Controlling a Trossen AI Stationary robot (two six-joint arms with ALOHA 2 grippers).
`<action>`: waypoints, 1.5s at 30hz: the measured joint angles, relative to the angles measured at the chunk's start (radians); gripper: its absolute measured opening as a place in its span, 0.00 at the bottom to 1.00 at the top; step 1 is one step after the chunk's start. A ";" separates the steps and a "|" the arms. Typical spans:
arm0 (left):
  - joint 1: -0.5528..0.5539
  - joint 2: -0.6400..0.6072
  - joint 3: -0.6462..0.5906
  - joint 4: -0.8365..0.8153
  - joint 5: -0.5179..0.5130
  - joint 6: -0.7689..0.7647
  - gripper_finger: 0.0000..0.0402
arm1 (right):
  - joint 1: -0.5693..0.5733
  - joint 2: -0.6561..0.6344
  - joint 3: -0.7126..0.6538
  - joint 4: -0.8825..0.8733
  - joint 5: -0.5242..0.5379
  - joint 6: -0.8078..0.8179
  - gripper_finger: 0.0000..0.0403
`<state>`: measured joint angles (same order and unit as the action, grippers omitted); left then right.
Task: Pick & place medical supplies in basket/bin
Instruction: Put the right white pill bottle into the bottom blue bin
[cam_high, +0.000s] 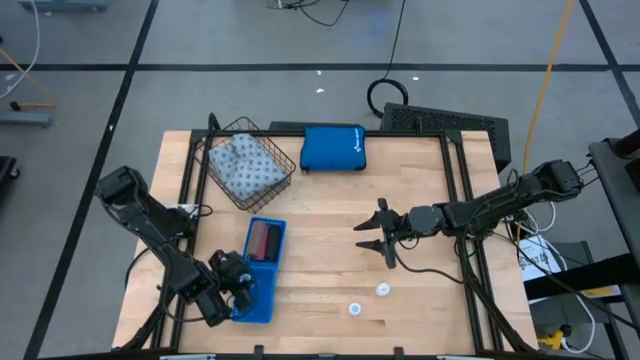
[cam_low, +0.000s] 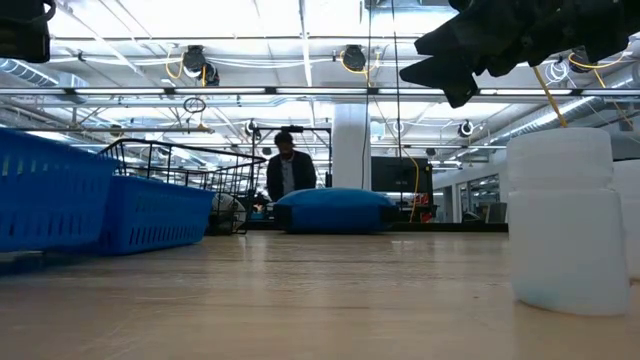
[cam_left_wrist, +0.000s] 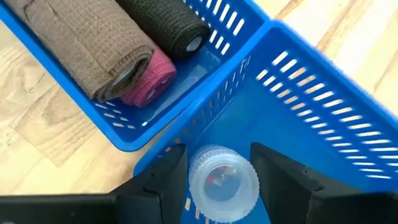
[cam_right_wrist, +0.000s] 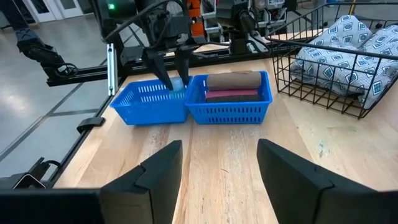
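The left gripper (cam_left_wrist: 219, 167) hangs right over the empty one of the two bright blue plastic baskets (cam_left_wrist: 323, 118), its fingers squeezing a small clear plastic bottle (cam_left_wrist: 222, 184). The right gripper (cam_high: 378, 236), part open, waits well away from the baskets.

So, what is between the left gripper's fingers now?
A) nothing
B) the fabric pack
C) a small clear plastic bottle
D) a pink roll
C: the left wrist view shows a small clear plastic bottle between the left gripper fingers, over the blue basket; the pink roll lies in the other basket.
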<state>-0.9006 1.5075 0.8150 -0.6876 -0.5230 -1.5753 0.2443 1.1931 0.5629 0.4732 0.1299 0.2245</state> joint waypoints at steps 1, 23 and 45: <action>0.003 -0.009 0.000 0.000 0.000 0.000 0.45 | 0.000 0.000 0.000 0.000 0.000 0.000 0.49; -0.033 -0.279 0.001 0.190 -0.456 0.456 0.45 | 0.329 -0.146 0.001 -0.429 0.098 0.125 0.49; 0.148 -0.278 0.001 0.192 -0.381 0.550 0.45 | 0.616 0.237 0.000 -0.649 0.296 0.779 0.49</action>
<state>-0.7522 1.2293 0.8162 -0.4953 -0.9044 -1.0254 0.8600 1.4300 0.5632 -0.1754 0.4261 1.0032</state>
